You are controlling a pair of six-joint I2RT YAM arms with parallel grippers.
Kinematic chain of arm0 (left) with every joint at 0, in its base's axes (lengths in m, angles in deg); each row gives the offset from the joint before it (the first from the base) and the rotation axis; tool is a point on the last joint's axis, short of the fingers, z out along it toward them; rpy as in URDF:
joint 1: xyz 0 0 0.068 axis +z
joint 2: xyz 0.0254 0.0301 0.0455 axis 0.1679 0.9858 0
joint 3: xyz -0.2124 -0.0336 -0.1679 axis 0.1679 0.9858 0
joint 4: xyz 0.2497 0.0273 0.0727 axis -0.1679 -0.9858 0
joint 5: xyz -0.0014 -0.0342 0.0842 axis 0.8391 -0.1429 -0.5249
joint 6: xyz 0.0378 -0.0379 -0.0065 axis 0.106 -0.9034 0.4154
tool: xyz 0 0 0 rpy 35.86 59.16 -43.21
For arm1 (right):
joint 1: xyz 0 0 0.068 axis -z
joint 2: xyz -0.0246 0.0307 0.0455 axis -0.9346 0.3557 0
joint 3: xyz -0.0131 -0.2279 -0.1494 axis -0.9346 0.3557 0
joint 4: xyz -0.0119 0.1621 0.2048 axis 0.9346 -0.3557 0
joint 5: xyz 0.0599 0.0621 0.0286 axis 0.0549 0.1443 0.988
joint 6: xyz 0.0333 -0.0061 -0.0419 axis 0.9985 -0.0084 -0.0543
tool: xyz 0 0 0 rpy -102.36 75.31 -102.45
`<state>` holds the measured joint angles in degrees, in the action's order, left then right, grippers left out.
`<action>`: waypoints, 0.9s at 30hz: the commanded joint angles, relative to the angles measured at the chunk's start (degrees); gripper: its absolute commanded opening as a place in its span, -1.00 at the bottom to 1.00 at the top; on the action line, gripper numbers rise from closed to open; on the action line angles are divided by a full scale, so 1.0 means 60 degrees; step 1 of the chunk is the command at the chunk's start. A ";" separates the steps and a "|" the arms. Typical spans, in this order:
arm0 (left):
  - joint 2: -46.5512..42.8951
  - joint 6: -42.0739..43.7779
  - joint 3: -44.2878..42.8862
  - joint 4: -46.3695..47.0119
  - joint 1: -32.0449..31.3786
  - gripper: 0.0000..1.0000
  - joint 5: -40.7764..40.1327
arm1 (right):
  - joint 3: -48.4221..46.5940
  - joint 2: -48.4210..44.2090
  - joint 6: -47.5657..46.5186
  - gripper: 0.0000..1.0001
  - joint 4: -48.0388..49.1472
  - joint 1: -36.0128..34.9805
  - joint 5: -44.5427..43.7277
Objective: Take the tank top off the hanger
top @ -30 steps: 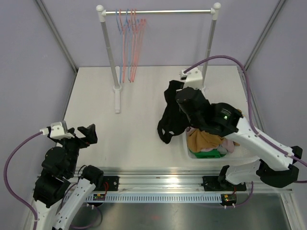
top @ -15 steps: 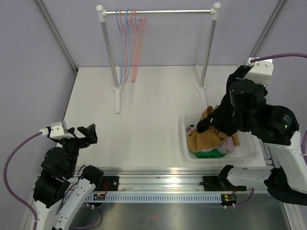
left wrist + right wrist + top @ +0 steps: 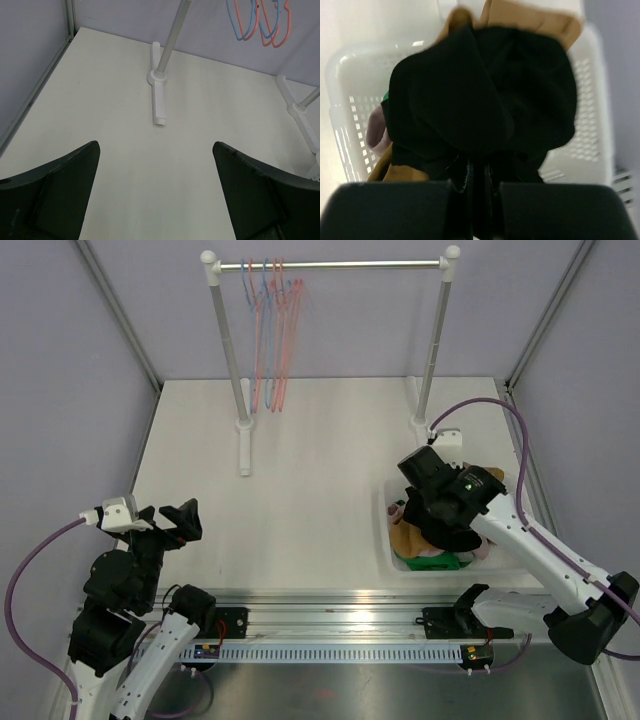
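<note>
The black tank top [image 3: 480, 95] is bunched up and off the hangers. My right gripper [image 3: 476, 180] is shut on it, holding it low over the white basket [image 3: 345, 100]. From above, the right gripper [image 3: 445, 494] sits over the basket [image 3: 520, 565], and the arm hides most of the top. Several bare red and blue hangers [image 3: 272, 330] hang at the left end of the rack rail and also show in the left wrist view [image 3: 257, 22]. My left gripper [image 3: 185, 520] is open and empty over bare table [image 3: 155, 200].
The basket holds other clothes: tan [image 3: 405, 537], green [image 3: 440, 562] and pink [image 3: 376, 135]. The white rack stands on two posts, the left one [image 3: 228, 350] and the right one [image 3: 437, 335], with feet on the table [image 3: 159, 95].
My right arm carried the tank top from left of the basket to above the basket, then lowered it towards the basket. The left arm has not moved.
</note>
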<state>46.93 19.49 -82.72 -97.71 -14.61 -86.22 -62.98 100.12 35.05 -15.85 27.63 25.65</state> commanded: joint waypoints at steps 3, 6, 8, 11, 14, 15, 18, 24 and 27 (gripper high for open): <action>0.0063 0.0174 0.0027 0.0495 0.0032 0.98 0.0137 | 0.1716 -0.0409 0.1507 -1.00 0.1295 0.1603 0.3422; 0.0151 0.0189 0.0012 0.0525 0.0032 0.98 0.0137 | 0.2042 -0.0001 0.1361 -1.00 0.1251 0.2976 0.3880; 0.0239 0.0204 0.0012 0.0496 0.0032 0.98 0.0181 | 0.2306 0.0408 0.0895 -1.00 0.1427 0.3711 0.4611; 0.0400 0.0189 -0.0031 0.0437 0.0032 0.98 0.0312 | 0.2468 0.1286 0.0527 -1.00 0.1560 0.4842 0.5828; 0.0386 0.0204 -0.0003 0.0408 0.0032 0.98 0.0430 | 0.2395 0.2267 0.0366 -1.00 0.1355 0.4872 0.6427; 0.0313 0.0204 -0.0002 0.0393 0.0032 0.98 0.0430 | 0.2264 0.2562 0.0263 -1.00 0.1282 0.4872 0.6750; 0.0195 0.0204 -0.0002 0.0393 0.0032 0.98 0.0342 | 0.2029 0.3529 0.0071 -1.00 0.0682 0.4887 0.6360; 0.0122 0.0189 -0.0002 0.0393 0.0032 0.98 0.0239 | 0.2351 0.3795 0.0086 -1.00 0.1192 0.5063 0.7628; 0.0297 0.0175 -0.0061 0.0349 0.0032 0.98 0.0254 | 0.2044 0.3138 0.0407 -0.75 0.1427 0.5092 0.7794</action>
<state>47.96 19.62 -82.72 -97.68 -14.61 -85.01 -54.18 117.43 35.95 -9.90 58.29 65.83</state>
